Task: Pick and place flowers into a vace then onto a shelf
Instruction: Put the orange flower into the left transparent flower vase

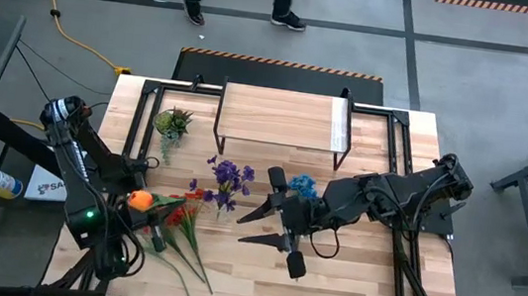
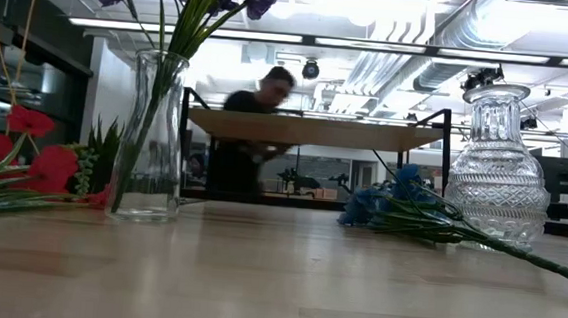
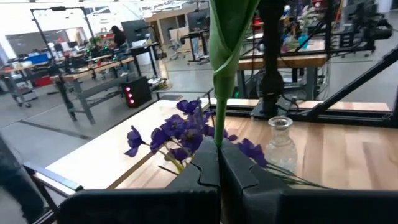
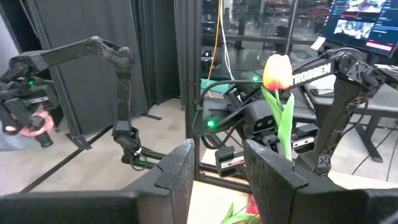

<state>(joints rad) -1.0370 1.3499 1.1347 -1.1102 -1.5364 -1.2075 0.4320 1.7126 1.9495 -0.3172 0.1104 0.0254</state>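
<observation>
Left pincer (image 1: 134, 200) is gripping the orange tulip (image 1: 141, 199) by its green stem, holding it upright over the bench's (image 1: 359, 278) near-left. Right pincer (image 1: 257, 223) is hanging released, near centre. Purple spray (image 1: 229, 179) is sitting in one plain glass vase (image 2: 151, 135); blue spray (image 2: 393, 209) is lying flat beside a second, cut-glass vase (image 2: 497, 174). Red blooms (image 1: 185, 214) are lying near-left. One wooden shelf (image 1: 277, 118) is standing far centre

light-wood shelf (image 1: 278, 115), clear glass vase (image 2: 151, 135)
</observation>
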